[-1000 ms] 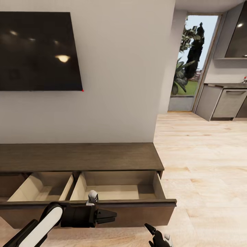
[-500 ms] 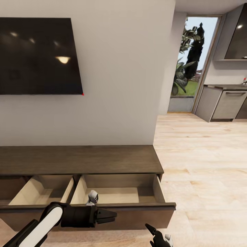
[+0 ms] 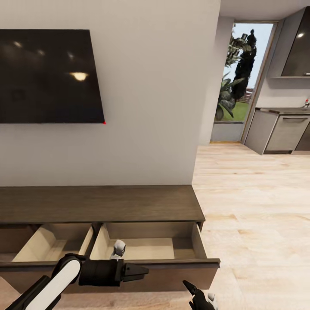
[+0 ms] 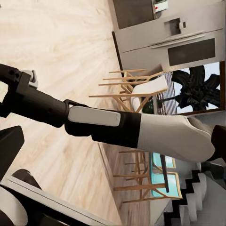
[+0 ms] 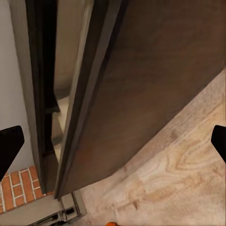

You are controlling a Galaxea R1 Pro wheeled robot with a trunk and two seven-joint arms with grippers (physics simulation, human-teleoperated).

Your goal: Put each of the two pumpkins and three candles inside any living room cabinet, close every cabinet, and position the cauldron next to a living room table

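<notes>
Claws before the open cabinet, head and wrist views.
Nearest, the left claw [image 3: 144,271] points right along the pulled-out drawer front, its fingers spread wide apart; the right claw [image 3: 192,289], at the near edge, has its state undeterminable in the head view, while the right wrist view shows its two dark fingertips [image 5: 9,143] spread wide apart over the wood floor [image 3: 254,206]. Just beyond, the cabinet [image 3: 99,202], long, low and dark brown, stands against the white wall [image 3: 150,107] with two pale drawers [image 3: 146,245] open side by side. Above it hangs a black television [image 3: 47,77]. Far right, grey kitchen units [image 3: 280,131] flank a glazed doorway [image 3: 243,77].
</notes>
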